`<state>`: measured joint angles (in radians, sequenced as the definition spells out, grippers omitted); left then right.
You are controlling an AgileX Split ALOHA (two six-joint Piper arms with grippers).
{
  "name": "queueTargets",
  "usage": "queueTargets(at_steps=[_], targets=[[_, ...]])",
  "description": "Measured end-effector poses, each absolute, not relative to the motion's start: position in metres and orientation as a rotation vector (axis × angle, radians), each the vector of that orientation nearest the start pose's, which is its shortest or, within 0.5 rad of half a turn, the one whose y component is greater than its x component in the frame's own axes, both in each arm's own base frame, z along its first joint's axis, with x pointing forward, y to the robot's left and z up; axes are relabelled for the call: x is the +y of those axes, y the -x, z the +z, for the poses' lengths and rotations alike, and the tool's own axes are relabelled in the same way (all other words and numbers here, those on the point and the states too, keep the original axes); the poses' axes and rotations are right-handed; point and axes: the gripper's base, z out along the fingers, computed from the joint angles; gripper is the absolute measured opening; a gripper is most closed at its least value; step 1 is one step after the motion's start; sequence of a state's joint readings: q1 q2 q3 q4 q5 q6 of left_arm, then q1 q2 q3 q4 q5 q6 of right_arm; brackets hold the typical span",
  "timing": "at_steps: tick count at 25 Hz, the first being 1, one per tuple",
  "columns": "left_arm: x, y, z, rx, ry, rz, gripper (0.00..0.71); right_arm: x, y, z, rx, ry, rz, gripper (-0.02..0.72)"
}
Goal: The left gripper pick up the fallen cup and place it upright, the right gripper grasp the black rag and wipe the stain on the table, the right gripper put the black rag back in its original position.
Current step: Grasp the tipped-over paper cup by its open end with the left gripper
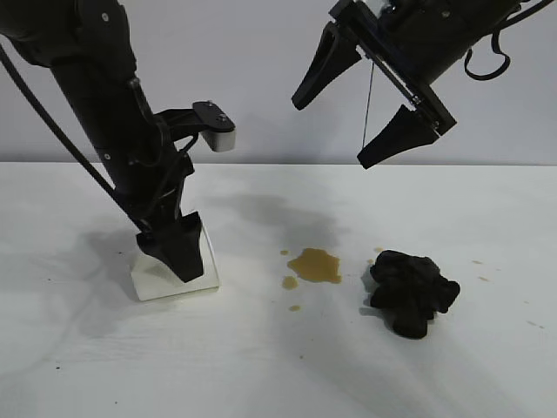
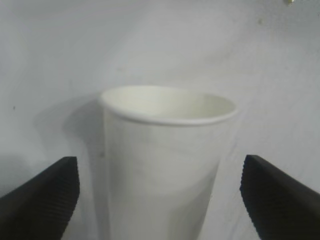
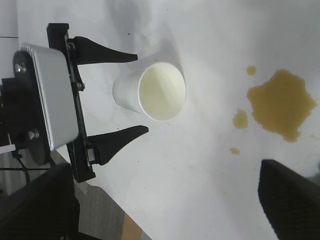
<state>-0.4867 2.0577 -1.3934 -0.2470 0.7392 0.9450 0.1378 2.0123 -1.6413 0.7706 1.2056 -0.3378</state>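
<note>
White cup (image 1: 174,274) on its side, lower left, on table (image 1: 278,366); left gripper (image 1: 178,248) fingers wide apart, straddling it, not gripping. Right gripper (image 1: 370,109) upper right, fingers wide, empty. Stain (image 1: 315,265) centre; rag (image 1: 411,292) right.

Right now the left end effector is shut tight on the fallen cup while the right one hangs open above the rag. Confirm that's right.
Not quite. The left end effector is open, not shut: the left wrist view shows its fingers standing clear on either side of the cup. The rest holds: the right end effector hangs open above the rag.
</note>
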Motion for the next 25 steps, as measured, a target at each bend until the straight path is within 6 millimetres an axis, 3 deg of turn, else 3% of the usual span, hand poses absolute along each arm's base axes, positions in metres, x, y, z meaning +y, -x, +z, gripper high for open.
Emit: queueTargets(at_steps=[10,14,22,25], targets=[[-0.2,-0.36,0.14,2.358,-1.691,-0.044,0.63,0.116,-0.404,0.245,2.788,0.306,1.054,0.694],[-0.199,-0.359,0.126,2.417,-1.693,-0.047,0.63,0.116,-0.404,0.245,2.789,0.307,1.053,0.694],[-0.198,-0.36,0.126,2.416,-1.691,-0.044,0.629,0.116,-0.404,0.245,2.789,0.307,1.053,0.694],[-0.198,-0.36,0.126,2.416,-1.691,-0.044,0.563,0.116,-0.404,0.245,2.79,0.307,1.052,0.694]])
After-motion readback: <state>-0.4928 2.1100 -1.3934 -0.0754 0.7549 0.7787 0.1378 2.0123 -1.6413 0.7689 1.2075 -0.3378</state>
